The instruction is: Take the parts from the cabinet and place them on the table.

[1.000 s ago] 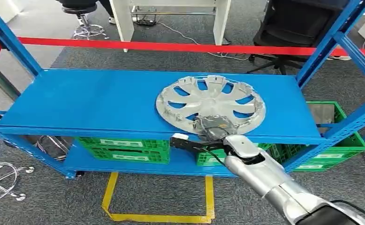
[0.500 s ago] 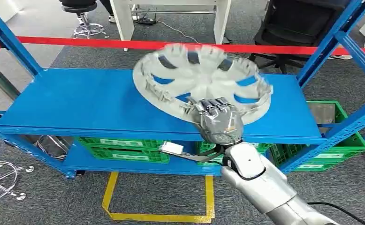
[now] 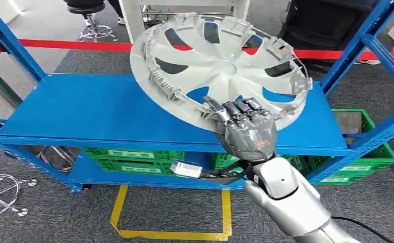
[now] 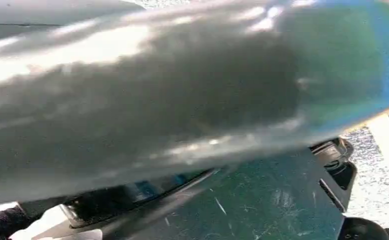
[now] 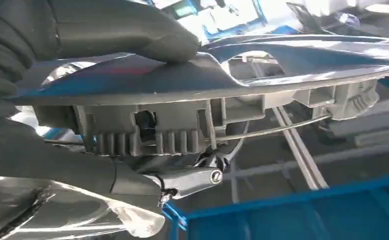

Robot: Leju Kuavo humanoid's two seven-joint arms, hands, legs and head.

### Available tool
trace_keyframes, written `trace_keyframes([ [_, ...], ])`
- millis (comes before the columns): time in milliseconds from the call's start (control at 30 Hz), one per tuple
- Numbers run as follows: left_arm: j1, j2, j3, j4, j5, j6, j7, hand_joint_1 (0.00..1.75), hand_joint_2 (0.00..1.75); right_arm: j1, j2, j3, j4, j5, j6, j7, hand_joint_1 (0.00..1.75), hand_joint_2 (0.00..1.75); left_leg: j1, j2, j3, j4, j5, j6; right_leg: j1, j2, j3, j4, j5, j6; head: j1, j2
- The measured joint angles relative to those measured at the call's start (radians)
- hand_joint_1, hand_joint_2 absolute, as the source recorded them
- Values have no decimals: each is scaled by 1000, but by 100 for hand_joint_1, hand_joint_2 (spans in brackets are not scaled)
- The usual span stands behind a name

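A: How was the lift to be handled well?

B: The blue shelf (image 3: 99, 109) was to be cleared by the whole rim before any turn toward the table. The wheel cover (image 3: 220, 66) was held tilted above the shelf, gripped at its near edge by the right hand (image 3: 245, 129), fingers over, thumb under. The left hand's state could not be told.

A: What was changed from a second before?

B: The cover, then flat on the shelf, was raised and tipped up
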Motion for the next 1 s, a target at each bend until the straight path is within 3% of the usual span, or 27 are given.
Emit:
trace_keyframes([
  [300,-6,-3,13,0,-23,1,2,0,0,14,16,-7,-86,2,-3,-101,175,175,0,0,0,0,0,0,0,0,0,0,0,0,0,0],
  [567,-8,-5,19,0,-29,-6,12,0,0,27,27,-7,-115,2,-3,-101,175,175,0,0,0,0,0,0,0,0,0,0,0,0,0,0],
  [733,-13,-4,21,0,-38,-18,18,0,0,30,35,-7,-139,2,-3,-79,175,175,-5,0,-3,-1,7,18,-5,0,1,-8,11,19,-1,0],
  [767,-14,-5,21,0,-39,-19,19,0,0,31,35,-7,-144,2,-3,-76,175,175,4,4,1,-17,17,25,-5,-1,-10,2,-8,18,0,0],
  [800,-17,-6,21,0,-41,-19,20,0,0,30,36,-9,-145,2,-3,-75,175,175,3,5,0,-21,20,29,-4,-2,-27,33,-34,17,1,0],
  [900,-18,-7,21,0,-45,-17,21,0,0,35,36,-12,-146,2,-4,-73,175,175,1,7,-12,-18,24,33,-5,-2,-144,284,-143,21,2,0],
  [933,-18,-7,21,0,-47,-17,21,0,0,38,36,-12,-146,3,-4,-73,175,175,0,7,-15,-16,25,31,-5,-2,-169,329,-145,23,1,0],
  [967,-18,-8,21,0,-47,-18,21,0,0,41,36,-12,-146,2,-4,-73,175,175,1,7,-16,-14,26,30,-6,-2,-169,324,-119,25,2,0],
  [1000,-18,-8,21,0,-47,-17,21,0,0,42,36,-13,-146,2,-4,-71,175,175,1,7,-17,-12,26,29,-8,-3,-148,273,-73,25,2,0],
])
